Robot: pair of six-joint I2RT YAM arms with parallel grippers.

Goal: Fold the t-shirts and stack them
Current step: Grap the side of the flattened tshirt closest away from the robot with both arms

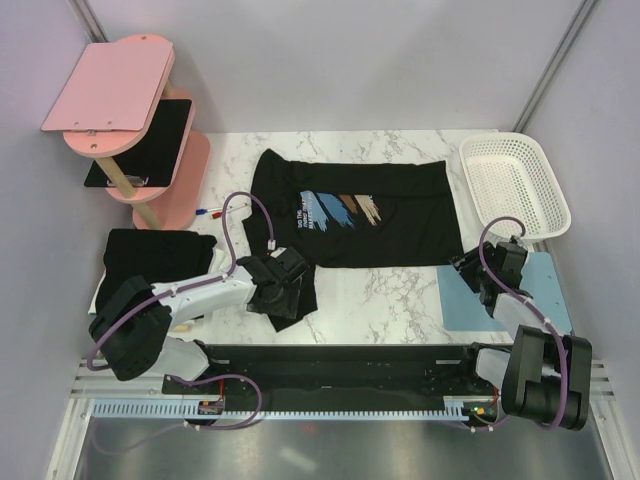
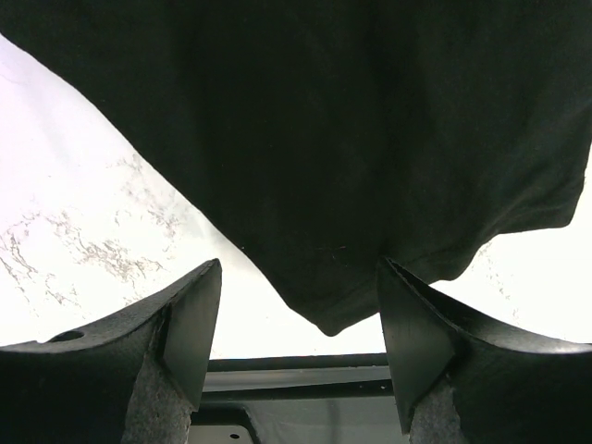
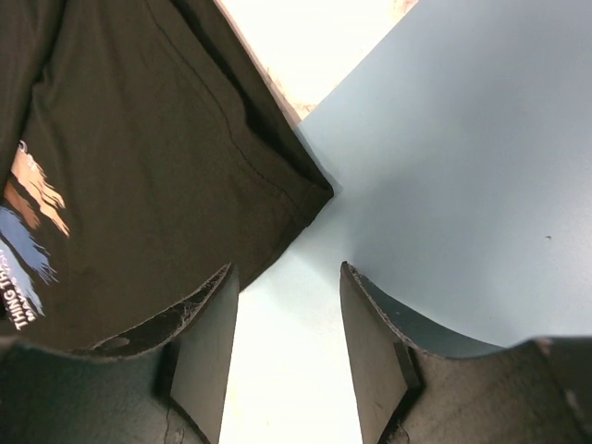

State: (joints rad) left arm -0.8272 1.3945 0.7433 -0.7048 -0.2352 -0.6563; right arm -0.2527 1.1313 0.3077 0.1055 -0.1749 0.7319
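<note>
A black t-shirt with a blue, white and tan chest print [image 1: 350,210] lies spread flat across the middle of the marble table. A second black t-shirt [image 1: 150,255] lies folded at the left edge. My left gripper [image 1: 280,285] hovers over the printed shirt's near left corner. In the left wrist view that fabric corner [image 2: 333,314] hangs between the wide-apart fingers [image 2: 194,324] of the left gripper [image 2: 301,319], untouched by either. My right gripper [image 1: 470,270] stands open just off the shirt's near right corner [image 3: 310,190], over the light blue mat [image 3: 462,166], with nothing inside the right gripper [image 3: 287,314].
A white plastic basket [image 1: 515,180] sits at the back right. A pink two-tier stand [image 1: 120,90] at the back left carries a black board [image 1: 150,135]. The light blue mat [image 1: 500,295] lies at the near right. Pens [image 1: 208,212] lie by the stand's base.
</note>
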